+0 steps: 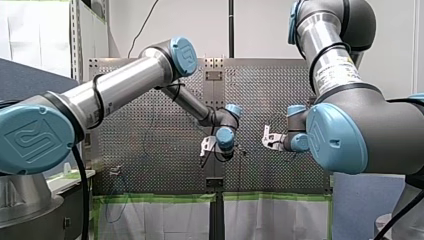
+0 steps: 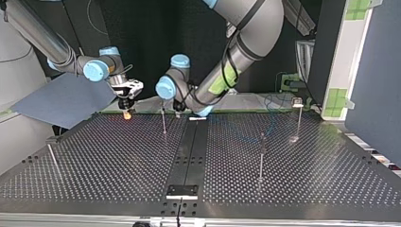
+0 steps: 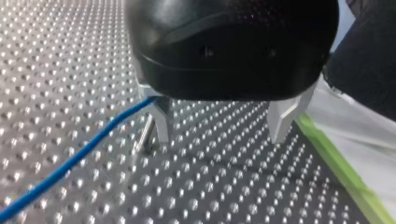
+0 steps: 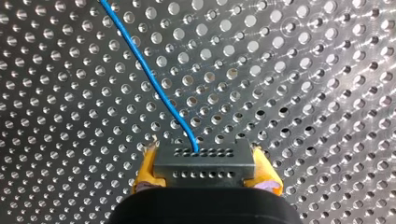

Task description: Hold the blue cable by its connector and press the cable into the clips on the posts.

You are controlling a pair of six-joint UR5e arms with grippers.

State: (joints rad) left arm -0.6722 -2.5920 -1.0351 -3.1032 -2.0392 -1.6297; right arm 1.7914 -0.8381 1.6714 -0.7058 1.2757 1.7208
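The connector of the blue cable is pinched by the right jaws. In the right wrist view the grey block, marked with rows of small holes, is clamped between the two yellow pads, one pressed on each of its short sides. The cable is seen to leave the block's forward face and to run ahead of the jaws, slanting away over the perforated counter. Whether the block is touched by the counter cannot be told.

The left jaws are spread wide. In the left wrist view the two metal fingers are pointed down at the counter from under the black body, and only perforated plate is seen in the gap between them. The blue cable is drawn past the outer side of one finger and away over the counter; whether that finger is touched by it cannot be told. A thin post is seen just beside the same finger, on its outer side. A strip of green tape is laid along the counter's edge beyond the other finger.

In the top view both sets of jaws are lowered near each other but apart, with the thin post between them, nearer the left jaws. A second post, a third post and a fourth post are set well apart from both. In the front view the left arm and the right arm are brought in from the sides, their wrists separated by a gap.
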